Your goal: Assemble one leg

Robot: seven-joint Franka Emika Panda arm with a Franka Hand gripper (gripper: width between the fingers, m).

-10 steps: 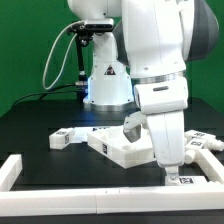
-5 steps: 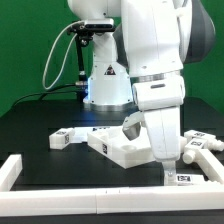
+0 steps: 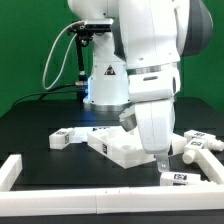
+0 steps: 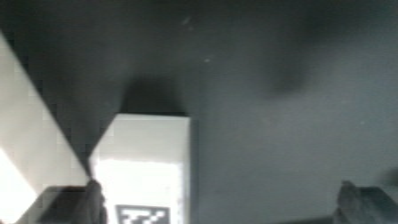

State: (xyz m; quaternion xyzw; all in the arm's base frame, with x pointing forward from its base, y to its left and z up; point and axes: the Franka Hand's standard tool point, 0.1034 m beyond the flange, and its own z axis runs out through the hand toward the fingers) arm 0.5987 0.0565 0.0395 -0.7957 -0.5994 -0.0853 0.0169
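Note:
A leg, a small white block with tag stickers, lies on the black table by the front rail at the exterior view's right. In the wrist view this leg shows a tag at its near end and sits close to one finger, far from the other finger. My gripper hangs just above and to the exterior view's left of the leg. In the wrist view the gripper is open, its fingers wide apart and touching nothing.
The large white square panel lies behind the gripper. More legs lie at the exterior view's right and left. A white rail borders the table's front and left; it also shows in the wrist view.
The arm and gripper have shifted toward the exterior view's left and slightly up, uncovering more of the leg on the table. The leg has shifted slightly to the exterior view's left.

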